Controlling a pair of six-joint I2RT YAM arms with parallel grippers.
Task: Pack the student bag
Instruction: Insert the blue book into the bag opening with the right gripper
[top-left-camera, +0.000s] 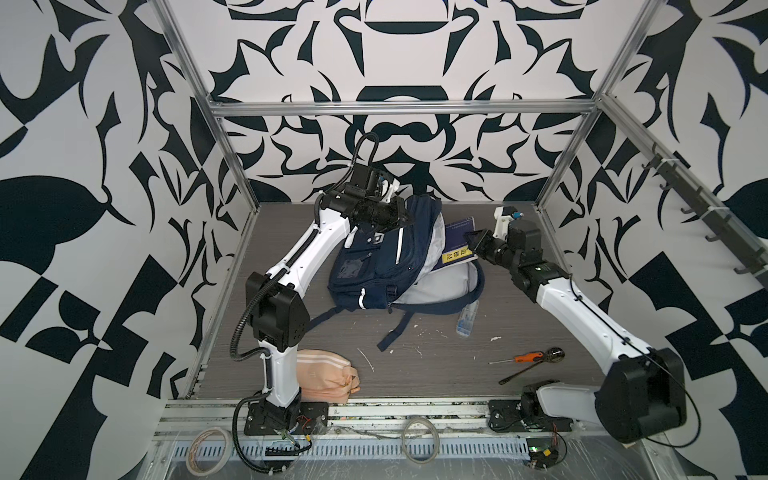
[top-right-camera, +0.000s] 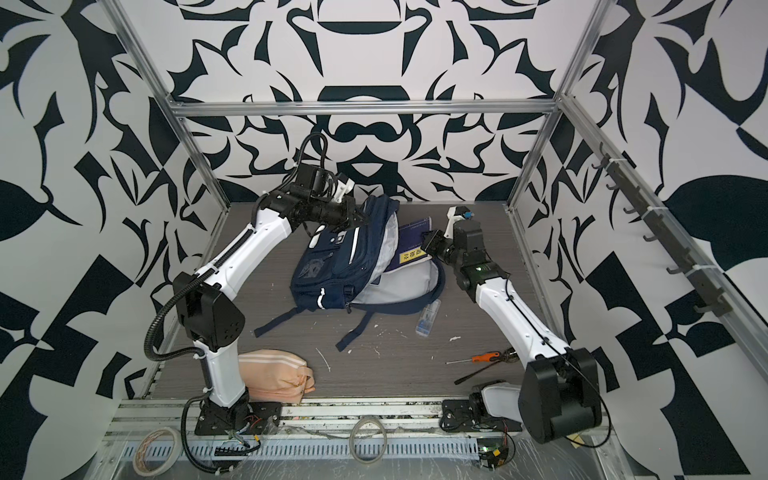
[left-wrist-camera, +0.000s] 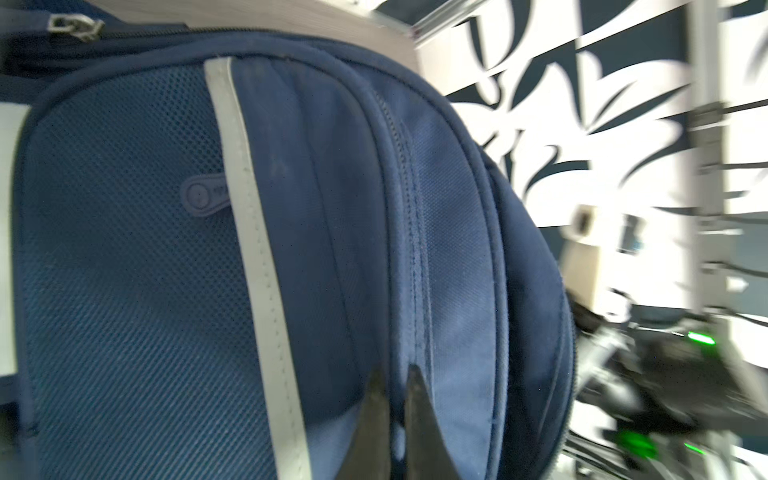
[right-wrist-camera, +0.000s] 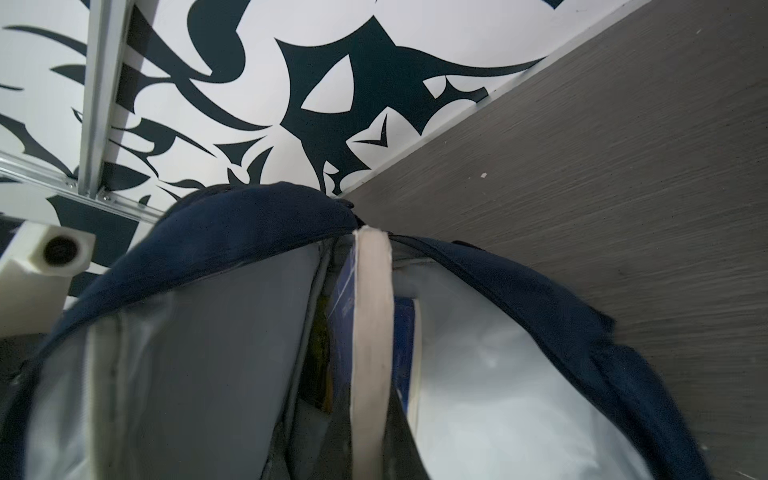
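Table (top-left-camera: 457, 365): backpack (top-left-camera: 374, 266) rear-middle, on its side, mouth open toward right arm. Judged soft, floppy, moderately heavy; best held by rim seam, not slick lining. Book (top-left-camera: 457, 241): stiff, half inside mouth, clamped in right gripper (top-left-camera: 471, 241). Left gripper (top-left-camera: 401, 218): closed, pinching raised upper flap.

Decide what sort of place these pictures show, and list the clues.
Probably a robotics lab work cell, not a classroom: an aluminium frame boxes in the table, black-and-white patterned panels form its walls, and robot arms, left and right, are bolted along the front edge.
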